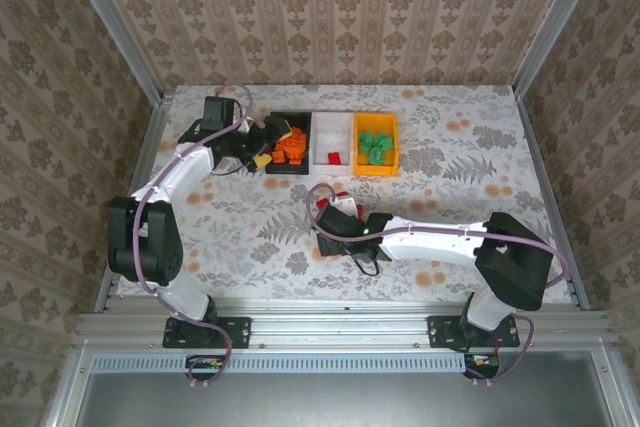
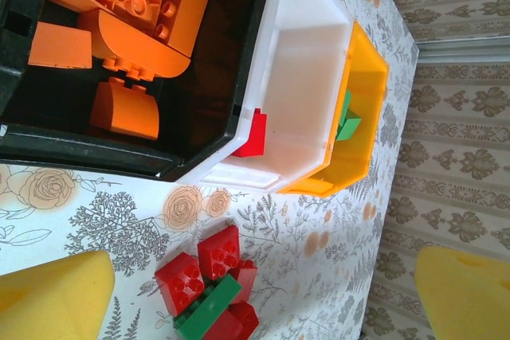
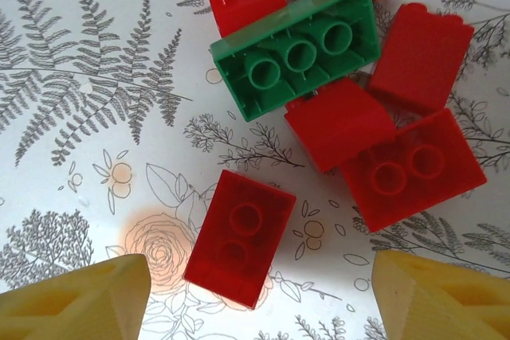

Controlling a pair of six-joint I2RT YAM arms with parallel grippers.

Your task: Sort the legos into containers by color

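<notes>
The right gripper (image 3: pixel 259 275), released, straddles a loose red brick (image 3: pixel 239 238) on the tabletop (image 3: pixel 80 157), a green brick (image 3: pixel 296 47) and other red bricks (image 3: pixel 414 169) just beyond, while the left gripper (image 2: pixel 255 276), released and empty, hovers by the black bin (image 2: pixel 119 157) of orange bricks (image 2: pixel 119 5).

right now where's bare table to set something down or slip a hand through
Bare: the table right of the orange-yellow bin to its edge, and the patch between the left arm and the loose bricks. Crowded: those bricks under the right gripper, and the bin row.
</notes>
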